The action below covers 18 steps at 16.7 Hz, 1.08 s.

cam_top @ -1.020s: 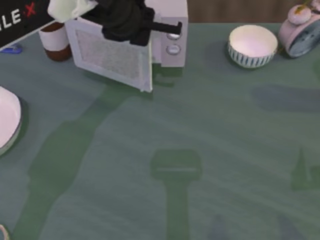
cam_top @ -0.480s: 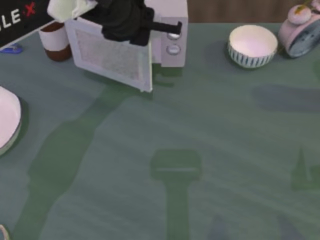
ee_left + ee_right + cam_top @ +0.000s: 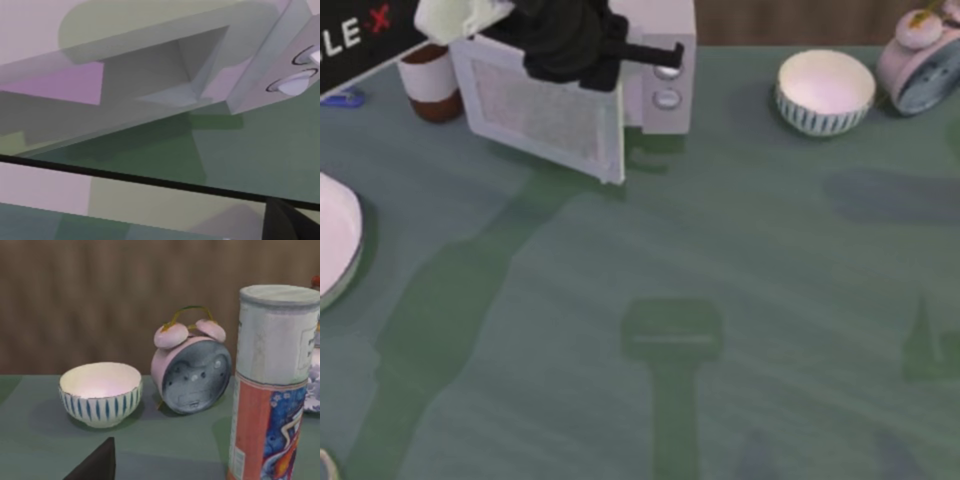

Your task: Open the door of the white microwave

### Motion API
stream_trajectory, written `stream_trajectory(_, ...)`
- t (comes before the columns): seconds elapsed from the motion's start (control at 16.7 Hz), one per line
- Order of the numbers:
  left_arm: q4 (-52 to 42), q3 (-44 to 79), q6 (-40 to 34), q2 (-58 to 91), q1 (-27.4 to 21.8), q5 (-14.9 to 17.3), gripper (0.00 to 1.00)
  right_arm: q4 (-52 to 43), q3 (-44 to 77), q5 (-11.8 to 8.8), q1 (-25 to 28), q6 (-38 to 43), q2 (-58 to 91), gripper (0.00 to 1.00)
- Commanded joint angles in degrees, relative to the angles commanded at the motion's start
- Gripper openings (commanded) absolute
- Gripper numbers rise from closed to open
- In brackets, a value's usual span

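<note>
The white microwave [image 3: 658,25] stands at the table's back, left of centre. Its door [image 3: 540,110], white with a grey mesh window, is swung out towards the front, with its free edge [image 3: 618,150] well clear of the two-knob strip [image 3: 667,85]. My left gripper [image 3: 650,50] sits over the door's top edge and is open. The left wrist view looks past the door [image 3: 150,200] into the open cavity [image 3: 165,75], with one dark finger [image 3: 290,222] against the panel. My right gripper [image 3: 100,465] is outside the top view and shows only as a dark wedge.
A white bowl with blue stripes [image 3: 825,90] and a pink alarm clock [image 3: 920,60] stand at the back right. A tall printed can [image 3: 272,380] is close to the right wrist. A brown and white cup [image 3: 430,80] stands left of the microwave, and a white plate [image 3: 335,250] lies at the left edge.
</note>
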Motion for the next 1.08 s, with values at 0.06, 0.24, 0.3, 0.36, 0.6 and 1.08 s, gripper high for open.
stream_trajectory(0.06,0.0,-0.2,0.1,-0.1,0.0,0.1,0.00,0.0,0.0,0.0,0.0,0.0,0.0,1.00)
stream_trajectory(0.24,0.6,-3.5,2.3,-0.7,0.5,1.4,0.00,0.0,0.0,0.0,0.0,0.0,0.0,1.00)
stream_trajectory(0.3,0.9,-5.1,3.3,-1.0,0.8,2.0,0.00,0.0,0.0,0.0,0.0,0.0,0.0,1.00)
stream_trajectory(0.36,1.1,-6.7,4.4,-1.2,1.0,2.7,0.00,0.0,0.0,0.0,0.0,0.0,0.0,1.00)
stream_trajectory(0.6,1.6,-9.8,6.4,-1.7,1.5,4.0,0.00,0.0,0.0,0.0,0.0,0.0,0.0,1.00)
stream_trajectory(1.08,1.6,-9.8,6.4,-1.7,1.5,4.0,0.00,0.0,0.0,0.0,0.0,0.0,0.0,1.00)
